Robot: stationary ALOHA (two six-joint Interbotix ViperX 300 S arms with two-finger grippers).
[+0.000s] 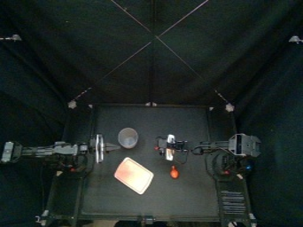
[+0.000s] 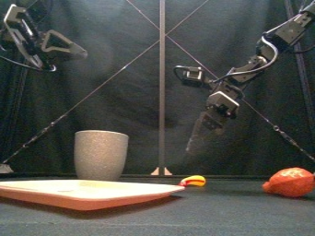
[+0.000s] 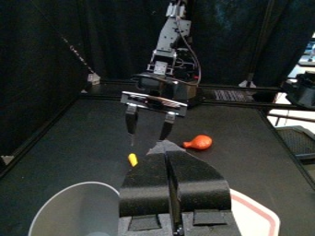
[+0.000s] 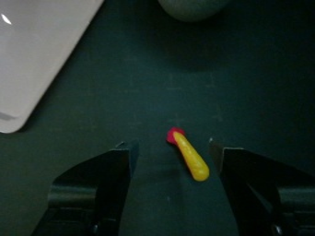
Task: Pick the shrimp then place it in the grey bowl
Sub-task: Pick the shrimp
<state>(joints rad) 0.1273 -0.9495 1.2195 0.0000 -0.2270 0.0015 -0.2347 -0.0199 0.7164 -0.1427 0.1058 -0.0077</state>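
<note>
Right wrist view clips grey cup (image 4: 191,7); right fingers (image 4: 101,175) apart over yellow toy (image 4: 190,159), left fingers (image 3: 145,189) together.

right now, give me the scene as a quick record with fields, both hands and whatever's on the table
right hand: open, raised over the table, jaws either side of the yellow toy below
left hand: shut, held high at the left
yellow toy: small, red end, lying on the table; possibly the shrimp
orange-red toy: on the table toward the front right, apart, untouched
grey cup: upright, behind the pink tray
pink tray: flat, front left
</note>
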